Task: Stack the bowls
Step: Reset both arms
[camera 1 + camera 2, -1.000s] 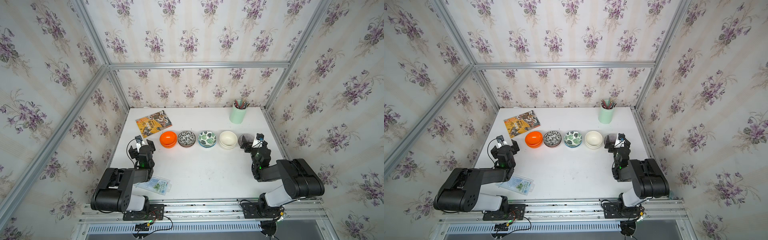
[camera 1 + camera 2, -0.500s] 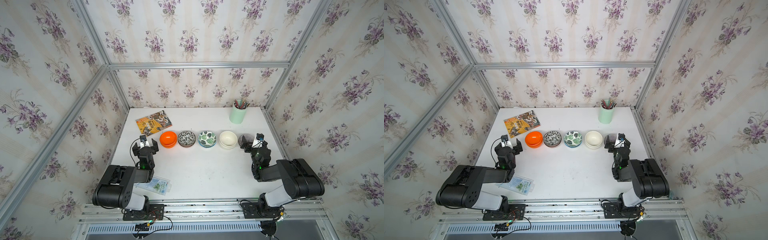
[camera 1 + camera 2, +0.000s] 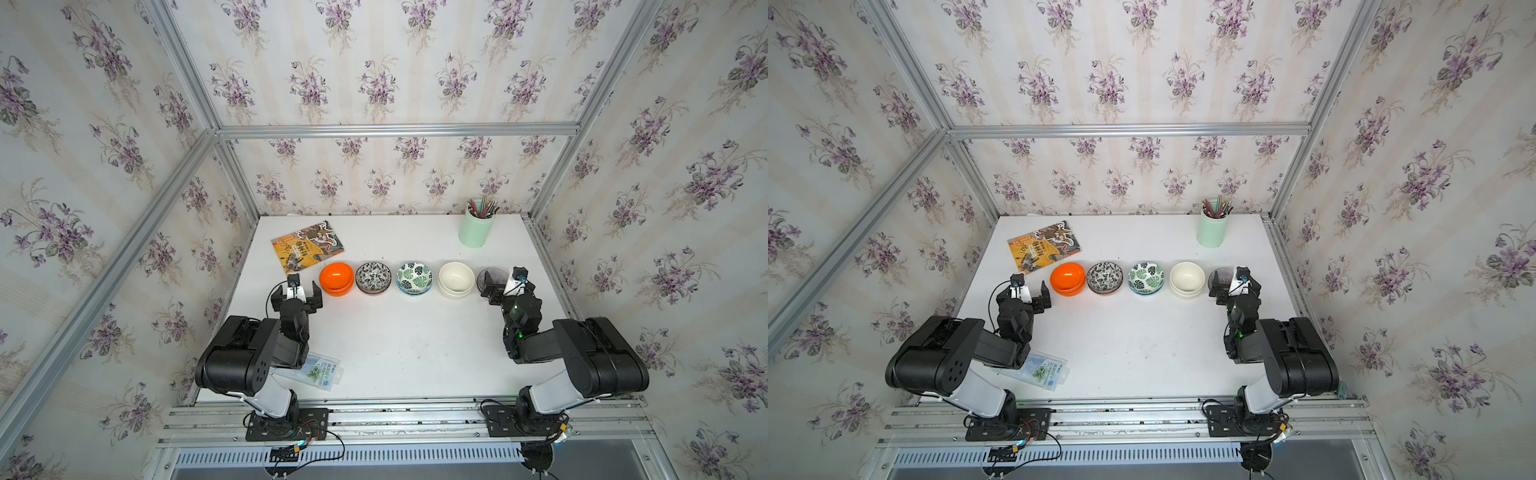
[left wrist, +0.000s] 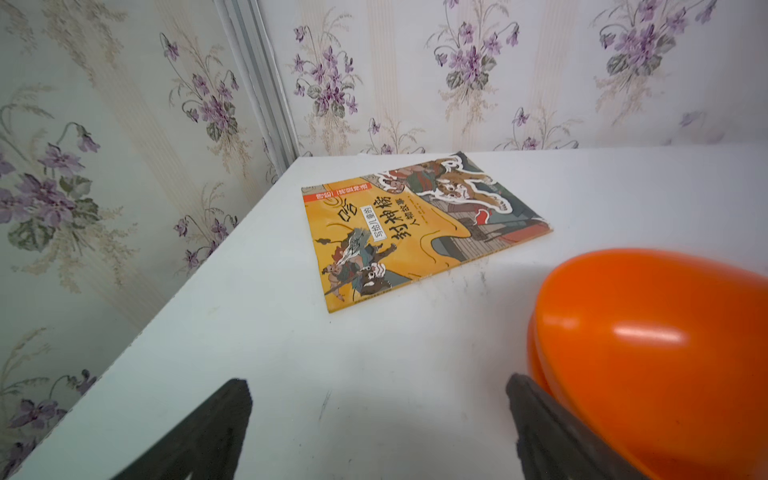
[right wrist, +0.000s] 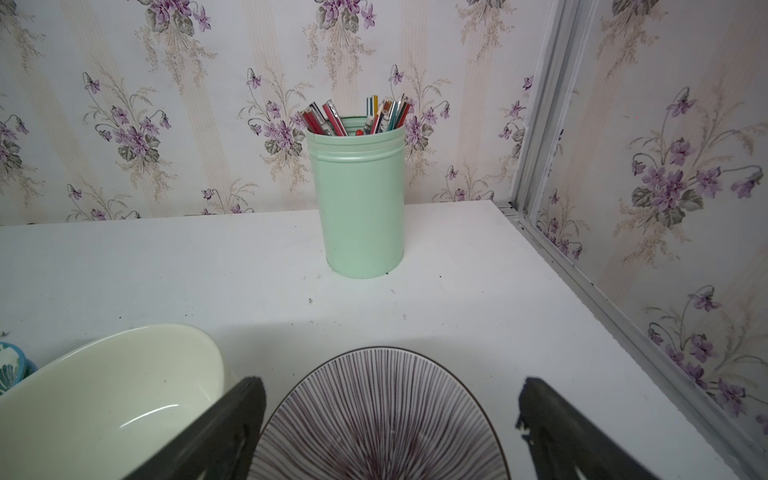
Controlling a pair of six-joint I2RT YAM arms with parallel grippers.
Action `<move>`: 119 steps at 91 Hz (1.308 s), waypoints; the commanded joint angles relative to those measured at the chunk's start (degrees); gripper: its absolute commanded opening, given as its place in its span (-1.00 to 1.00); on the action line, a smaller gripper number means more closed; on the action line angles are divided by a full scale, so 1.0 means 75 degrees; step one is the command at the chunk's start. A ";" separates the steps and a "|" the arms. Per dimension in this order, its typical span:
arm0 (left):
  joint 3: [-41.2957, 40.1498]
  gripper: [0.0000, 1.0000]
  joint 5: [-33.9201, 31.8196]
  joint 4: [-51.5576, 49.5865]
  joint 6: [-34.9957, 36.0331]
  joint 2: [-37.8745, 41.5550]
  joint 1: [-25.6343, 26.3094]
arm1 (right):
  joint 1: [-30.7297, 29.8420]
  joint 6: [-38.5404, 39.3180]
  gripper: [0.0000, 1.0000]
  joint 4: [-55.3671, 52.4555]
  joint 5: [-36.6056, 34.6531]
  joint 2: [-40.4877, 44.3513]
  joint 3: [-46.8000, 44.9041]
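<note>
Left pincer (image 4: 376,384) stands with jaws wide apart and empty, at the far left end of the row from the green-leaf bowls (image 3: 414,277). One finger is just beside the orange bowls (image 3: 336,278); whether it touches them I cannot tell. A sideways swing could shove that nested pair along the table (image 3: 395,340) into the black-white bowls (image 3: 373,277), which sit between it and the green-leaf pair. Just right of the green-leaf pair come the cream bowls (image 3: 456,279), then the purple-striped bowl (image 5: 374,415) at the far right end. Right pincer (image 5: 390,386) is spread wide above and just in front of the striped rim, gripping nothing, with one finger up above the striped bowl. Coming down off-centre there could tip the glossy rim or knock the cream stack.
</note>
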State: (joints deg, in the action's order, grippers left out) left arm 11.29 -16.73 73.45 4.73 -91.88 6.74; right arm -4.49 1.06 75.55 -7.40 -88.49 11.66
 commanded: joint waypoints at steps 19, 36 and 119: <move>0.0163 1.00 0.0034 0.0110 0.0107 0.0073 -0.0008 | 0.0001 -0.0059 1.00 0.0093 0.0026 0.0002 0.0030; 0.0275 1.00 -0.0009 -0.0177 0.0097 0.0130 0.0000 | 0.0004 -0.0059 1.00 0.0089 0.0026 -0.0001 0.0029; 0.1143 1.00 -0.0197 -0.1949 -0.0009 0.0235 -0.0014 | 0.0001 -0.0059 1.00 0.0132 0.0010 0.0008 0.0003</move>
State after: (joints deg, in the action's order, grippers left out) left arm 19.59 -17.85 58.59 4.95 -90.08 6.66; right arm -4.49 1.08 75.57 -7.40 -88.49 11.66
